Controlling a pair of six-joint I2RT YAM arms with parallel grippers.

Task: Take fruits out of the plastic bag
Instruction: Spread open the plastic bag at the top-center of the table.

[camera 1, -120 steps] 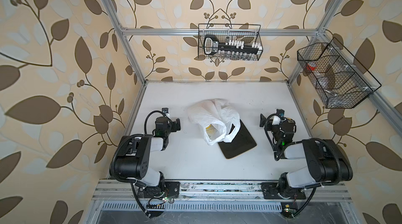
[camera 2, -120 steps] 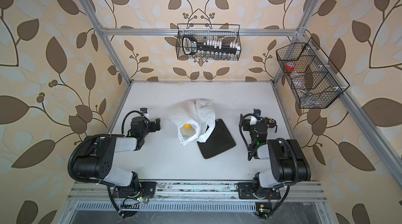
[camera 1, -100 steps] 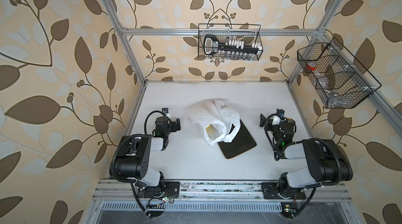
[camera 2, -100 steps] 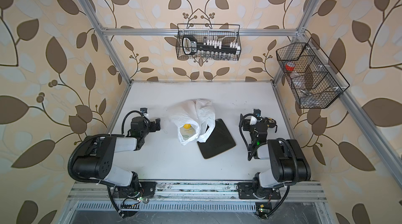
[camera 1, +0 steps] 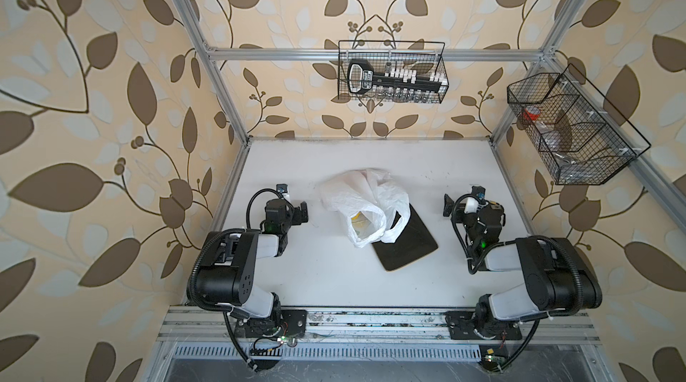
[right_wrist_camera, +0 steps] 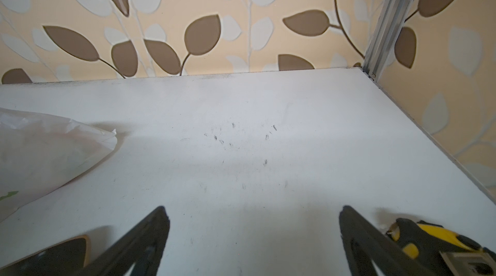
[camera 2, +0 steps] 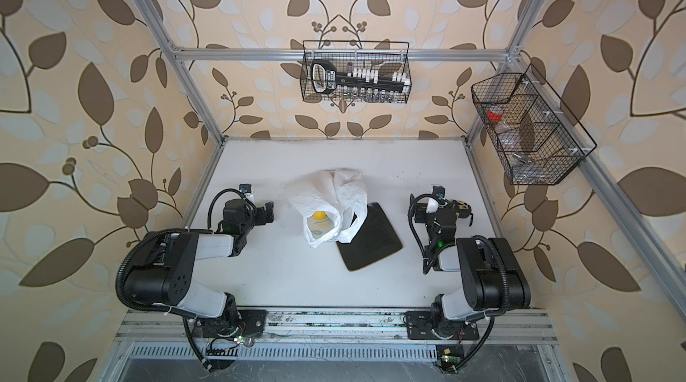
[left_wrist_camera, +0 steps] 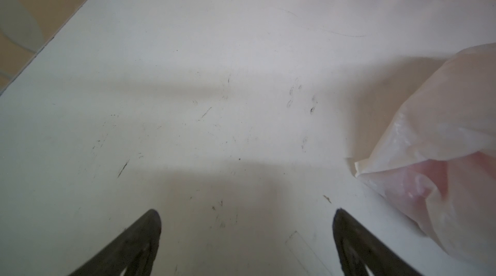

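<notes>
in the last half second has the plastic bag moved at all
No. The plastic bag still drapes over the same far corner of the black tray, with no shift against it.

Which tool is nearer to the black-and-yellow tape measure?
Right. The right tool is just beside the tape measure; the left tool is on the far side of the plastic bag from it.

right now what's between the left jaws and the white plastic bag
Only bare white tabletop separates the open left jaws from the crinkly white plastic bag; both top views and the left wrist view show it.
</notes>
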